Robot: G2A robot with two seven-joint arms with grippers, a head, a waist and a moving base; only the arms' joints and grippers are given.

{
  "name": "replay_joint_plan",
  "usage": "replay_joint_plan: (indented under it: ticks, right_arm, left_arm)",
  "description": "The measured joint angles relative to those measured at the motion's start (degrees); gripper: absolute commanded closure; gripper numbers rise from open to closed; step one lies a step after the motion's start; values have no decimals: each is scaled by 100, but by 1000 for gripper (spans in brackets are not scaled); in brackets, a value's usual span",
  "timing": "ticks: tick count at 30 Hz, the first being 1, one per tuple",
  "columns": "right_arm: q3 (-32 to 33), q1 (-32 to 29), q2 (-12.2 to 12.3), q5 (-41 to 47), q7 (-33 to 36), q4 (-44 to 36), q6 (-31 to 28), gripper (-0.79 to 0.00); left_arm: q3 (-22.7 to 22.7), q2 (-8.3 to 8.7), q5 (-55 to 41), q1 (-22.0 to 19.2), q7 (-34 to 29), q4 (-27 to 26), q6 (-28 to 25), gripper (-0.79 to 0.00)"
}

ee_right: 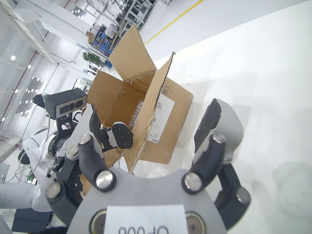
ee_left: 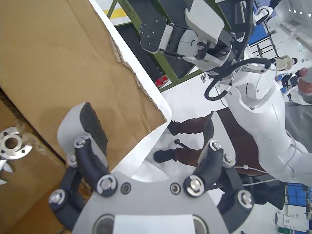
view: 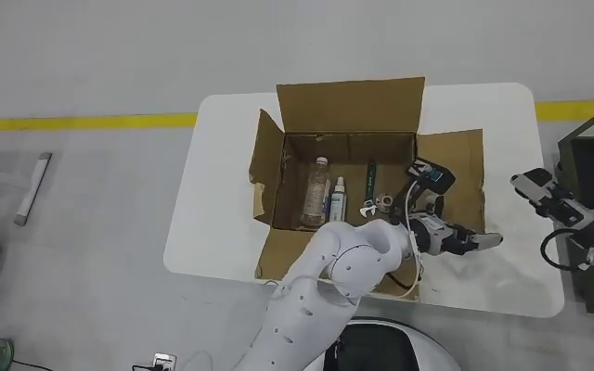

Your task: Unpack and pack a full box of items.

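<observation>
The left gripper (ee_left: 148,120) hangs with its two padded fingers spread wide and nothing between them. It is over the outer corner of the flat brown cardboard flap (ee_left: 61,62) that folds out from the right side of the open brown cardboard box (view: 348,116), close to the edge of the white rounded table (view: 223,185). Just inside the box wall beside that flap lies a shiny round metal flange with bolt holes (ee_left: 11,144). Farther across the box floor lie a slim dark green object (view: 370,181), too small to name with confidence, then a small white and blue spray bottle (view: 337,199) and a clear plastic bottle (view: 317,190), all lying lengthwise side by side. Beyond the flap, near the table's right edge, the right gripper (ee_right: 153,113) hovers with its fingers equally wide and empty. All the items are in the box, so unpacking looks barely begun and the step in hand is probably a first pick. To do it well, the left gripper should come back over the cavity and descend straight, clear of the wall and the ragged flap edge. It should close across a bottle's width near its middle, since round bodies roll. The flange lies flat and thin, so it likely needs a pinch at its rim. Items are best set on the table well apart from the flaps.
</observation>
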Motion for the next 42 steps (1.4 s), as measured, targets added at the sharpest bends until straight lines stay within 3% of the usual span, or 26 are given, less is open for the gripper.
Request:
replay_joint_plan:
  ticks: [2,3,4,13,19,25,29,32,42]
  right_arm:
    - [-144,34,-2,-5,27,41,8,-163]
    - [-236,66,-2,-22,58,65,19,-145]
    - [-300,94,-1,-70,72,80,28,-3]
    - [-815,300,-9,-430,-16,299,88,0]
    - [-919,271,-8,-706,-82,318,64,0]
    - [-944,262,-1,-907,-136,301,24,0]
    - [-943,206,3,-1029,-159,224,-18,0]
    - [-940,142,3,-1068,-190,181,-33,0]
    - [-900,53,2,-1077,-335,88,-98,0]
  left_arm:
    - [-19,13,18,8,-5,-18,12,-785]
    - [-31,21,25,17,-12,-33,17,-785]
    - [-39,27,27,24,-17,-42,17,-785]
    - [-329,148,336,164,-151,-399,103,-785]
    - [-824,360,1931,448,-370,-912,343,-785]
    - [-873,460,3599,440,-790,-692,682,-785]
    - [-677,451,4513,278,-1054,-354,904,-785]
    - [-628,423,4661,170,-1047,-98,1109,-785]
    - [-626,422,4665,166,-1028,-87,1115,-785]
